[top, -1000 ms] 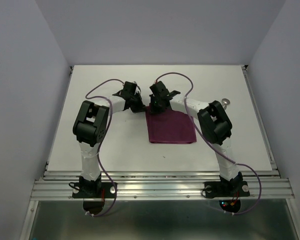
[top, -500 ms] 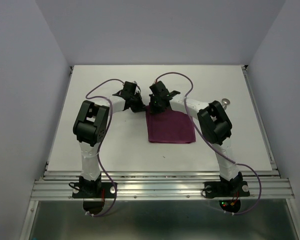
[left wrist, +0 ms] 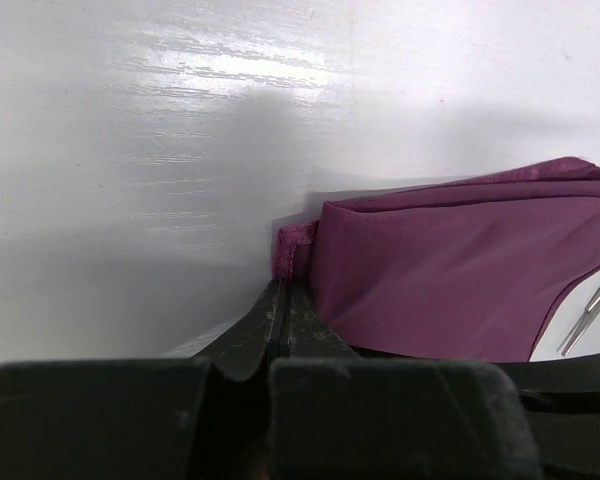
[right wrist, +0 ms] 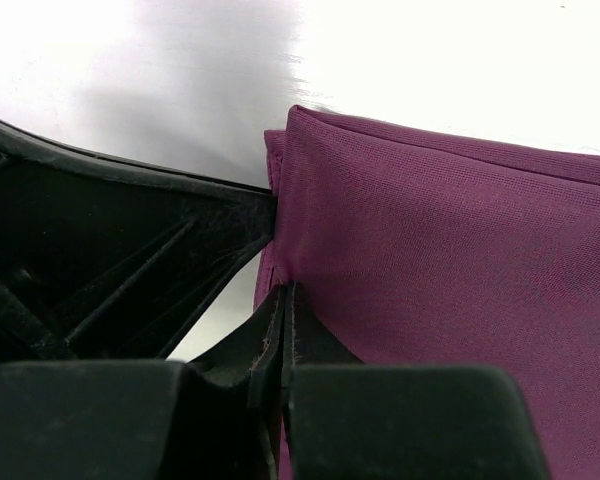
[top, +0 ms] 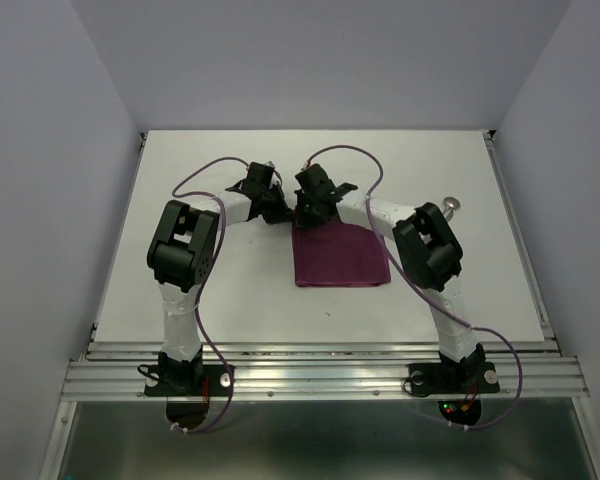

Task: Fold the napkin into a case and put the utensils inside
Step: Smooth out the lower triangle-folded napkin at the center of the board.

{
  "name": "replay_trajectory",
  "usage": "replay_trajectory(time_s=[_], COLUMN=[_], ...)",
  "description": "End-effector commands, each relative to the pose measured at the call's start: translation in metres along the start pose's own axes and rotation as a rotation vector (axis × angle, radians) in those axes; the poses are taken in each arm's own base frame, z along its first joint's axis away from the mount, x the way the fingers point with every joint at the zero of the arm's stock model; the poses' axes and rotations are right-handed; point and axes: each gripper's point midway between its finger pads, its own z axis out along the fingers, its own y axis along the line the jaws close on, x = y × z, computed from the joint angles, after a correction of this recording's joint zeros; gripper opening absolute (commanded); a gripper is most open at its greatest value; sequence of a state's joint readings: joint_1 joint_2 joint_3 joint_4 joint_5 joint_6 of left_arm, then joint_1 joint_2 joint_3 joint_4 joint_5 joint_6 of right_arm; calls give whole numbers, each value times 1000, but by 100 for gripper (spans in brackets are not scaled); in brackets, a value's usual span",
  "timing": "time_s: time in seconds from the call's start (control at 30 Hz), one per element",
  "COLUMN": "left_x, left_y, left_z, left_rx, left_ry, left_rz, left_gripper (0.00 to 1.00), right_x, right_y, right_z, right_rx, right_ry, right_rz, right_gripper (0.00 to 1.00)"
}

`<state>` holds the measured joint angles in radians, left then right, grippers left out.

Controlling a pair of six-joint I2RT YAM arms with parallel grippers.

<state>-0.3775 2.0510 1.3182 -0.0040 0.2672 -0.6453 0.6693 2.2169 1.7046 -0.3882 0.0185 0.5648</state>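
Observation:
The plum-purple napkin lies folded flat as a rectangle at mid-table. Both grippers meet at its far left corner. My left gripper is shut, with the napkin's corner hem pinched at its tips. Beside it my right gripper is shut on the napkin's top layer at the fold's edge. A shiny silver utensil lies on the table to the right of the cloth. Thin silver rods show past the napkin's far side in the left wrist view.
The white table is walled by pale panels left, right and behind. A metal rail runs along the near edge by the arm bases. Purple cables loop over both arms.
My right gripper has closed on the napkin's edge and shifted slightly left toward the left gripper. The left gripper has stayed shut in place.

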Motion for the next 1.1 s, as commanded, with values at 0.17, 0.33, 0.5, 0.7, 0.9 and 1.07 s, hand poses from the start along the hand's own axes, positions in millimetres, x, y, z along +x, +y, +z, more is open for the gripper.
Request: replay_trajectory(time_s=[0.17, 0.33, 0.5, 0.7, 0.9, 1.07], left_x=[9, 9, 9, 6, -1, -6], left_y=[25, 26, 26, 24, 24, 22], left_z=[9, 9, 8, 3, -4, -10], left_rx=[-85, -92, -91, -98, -114, -120], left_ry=[32, 31, 31, 22, 3, -12], left_rz=[-4, -1, -2, 3, 10, 14], left_gripper=[0, 0, 0, 0, 0, 0], right_x=[-36, -43, -42, -27, -17, -12], right_y=[41, 47, 52, 50, 46, 45], right_z=[-36, -44, -46, -29, -15, -9], right_rx=[-100, -118, -127, -132, -130, -131], right_ry=[-114, -132, -132, -82, -52, -36], right_rz=[-29, -33, -43, -45, -43, -43], right_gripper=[1, 1, 1, 1, 1, 1])
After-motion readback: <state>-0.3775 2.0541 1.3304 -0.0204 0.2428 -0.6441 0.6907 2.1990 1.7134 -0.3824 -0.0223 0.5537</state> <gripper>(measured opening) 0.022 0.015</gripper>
